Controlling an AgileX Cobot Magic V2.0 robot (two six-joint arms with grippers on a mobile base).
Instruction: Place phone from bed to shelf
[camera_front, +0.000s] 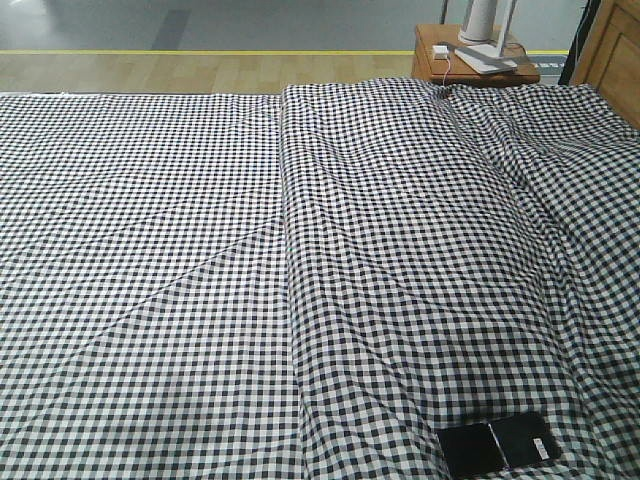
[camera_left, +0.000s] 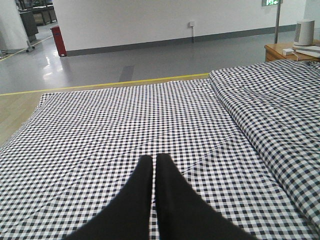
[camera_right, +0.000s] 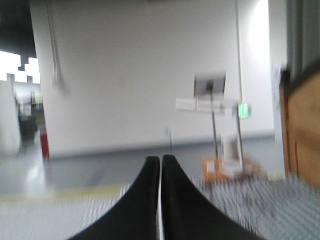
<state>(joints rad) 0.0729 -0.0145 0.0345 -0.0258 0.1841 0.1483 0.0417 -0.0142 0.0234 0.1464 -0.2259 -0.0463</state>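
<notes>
Now | left gripper (camera_left: 153, 158) closed, empty, above bed (camera_left: 100, 125) | right gripper (camera_right: 160, 159) closed, empty, level | phone (camera_front: 497, 443) on bed

Front view: mounted high, pitched down and forward, wide over the bed (camera_front: 150, 250); side table (camera_front: 430, 60) at the far edge.

Left wrist view: low, close behind the left hand (camera_left: 152, 165), facing the way it points, across the bed to floor (camera_left: 125, 65) and wall (camera_left: 150, 20); side table far ahead-right of the hand.

Right wrist view: behind the right hand (camera_right: 160, 165), pitched higher, blurred, mostly wall.

Shared by all three: bed fabric, side table corner.
</notes>
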